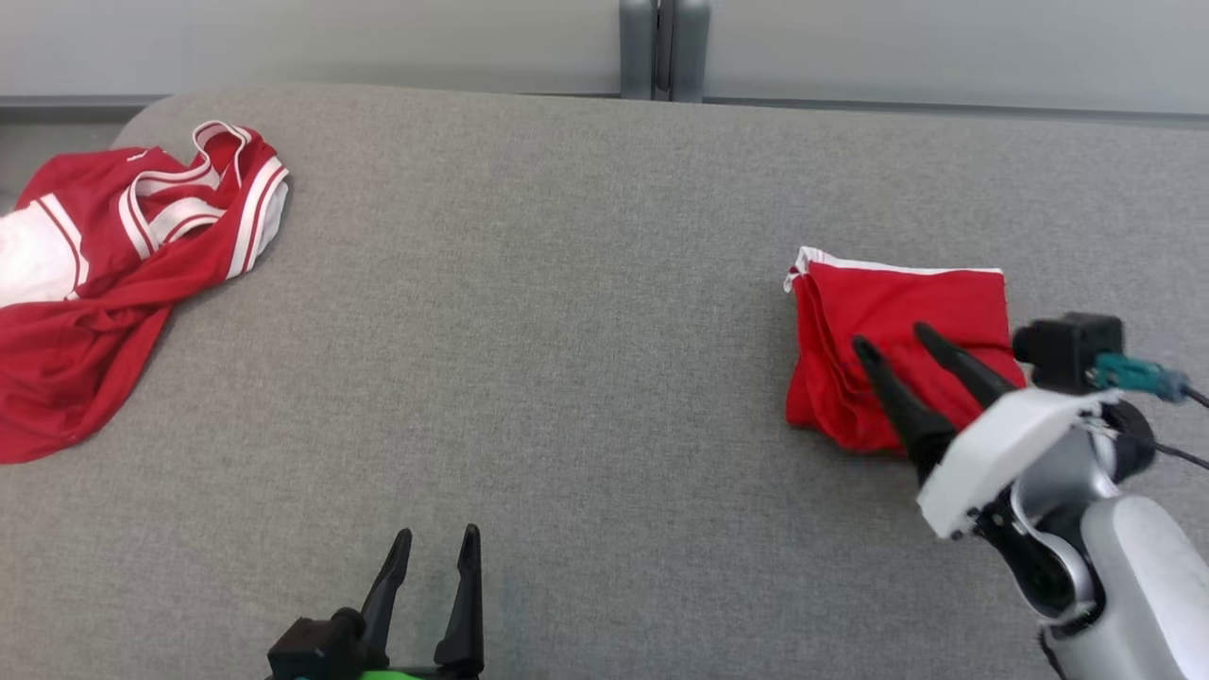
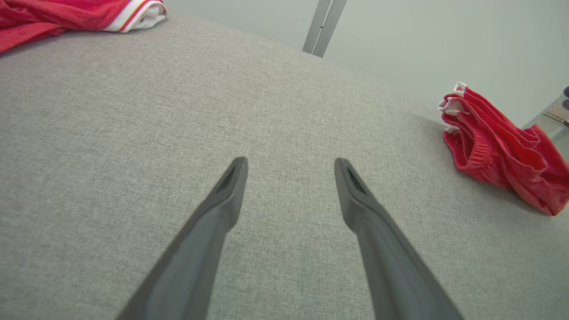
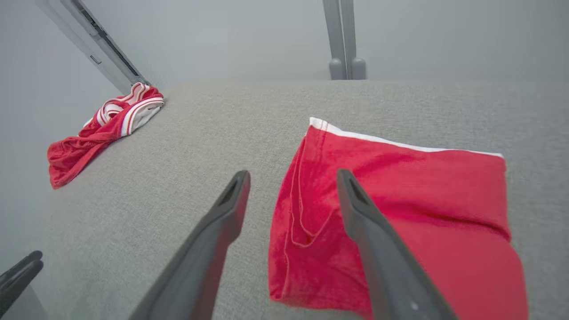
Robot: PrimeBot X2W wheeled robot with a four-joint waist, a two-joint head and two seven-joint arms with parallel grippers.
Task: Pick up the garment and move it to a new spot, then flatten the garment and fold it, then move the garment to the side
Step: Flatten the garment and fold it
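Red cloth lies under the right hand (image 1: 891,335), which reaches in from the lower right of the head view on a white and silver forearm (image 1: 1124,557), its two dark fingers slanting up and to the left. The fingers stand well apart and hold nothing. In the right wrist view one finger is over the folded garment (image 3: 400,186) and the other over bare table beside its left edge; whether either tip touches the cloth I cannot tell. The left hand (image 1: 436,532) sits low at the near edge, fingers pointing away from the robot, spread wide and empty over bare surface.

The folded garment is a loose, uneven red bundle with a white stripe along its far edge, lying on the right side of the table (image 1: 567,331). That table is covered in grey woven fabric and has a rounded far-left corner. Well apart, at the far left, lies a crumpled jersey (image 1: 113,283), red with white bands. Behind the table runs a pale wall (image 1: 331,38) with a grey post (image 1: 664,47) at its middle.

The right forearm hides the near right corner of the folded garment. The crumpled jersey is cut off by the left edge of the head view, and the left hand's base by the bottom edge.
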